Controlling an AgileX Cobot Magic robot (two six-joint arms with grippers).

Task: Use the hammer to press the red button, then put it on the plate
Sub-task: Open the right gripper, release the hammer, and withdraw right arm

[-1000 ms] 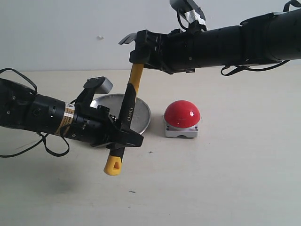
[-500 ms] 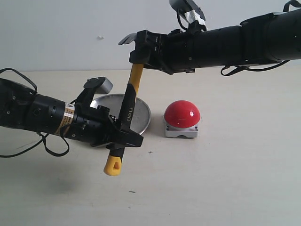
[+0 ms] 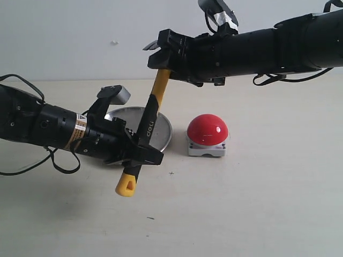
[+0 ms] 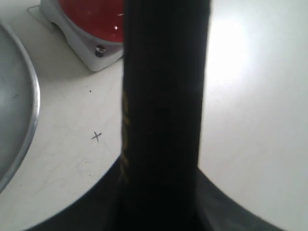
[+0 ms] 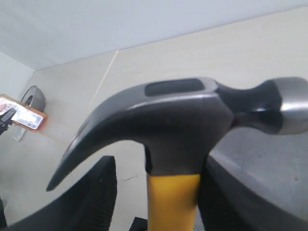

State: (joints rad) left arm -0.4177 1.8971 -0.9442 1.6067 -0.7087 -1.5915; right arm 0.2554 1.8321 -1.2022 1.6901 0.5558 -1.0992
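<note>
Right gripper (image 3: 161, 52) hangs slack around the head, a gap showing beside the neck. Left gripper (image 3: 143, 155) clamps the hammer (image 3: 149, 120) low, tilted in the air above the plate (image 3: 167, 134) rim. Top-heavy, the hammer could swivel in that one grip and clip the plate. The button (image 3: 207, 128) sits beside the plate, unobstructed.

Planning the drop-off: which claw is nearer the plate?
Left. The left claw grips the hammer handle low, right beside the rim of the plate; the right claw hangs high above it, around the hammer head.
</note>
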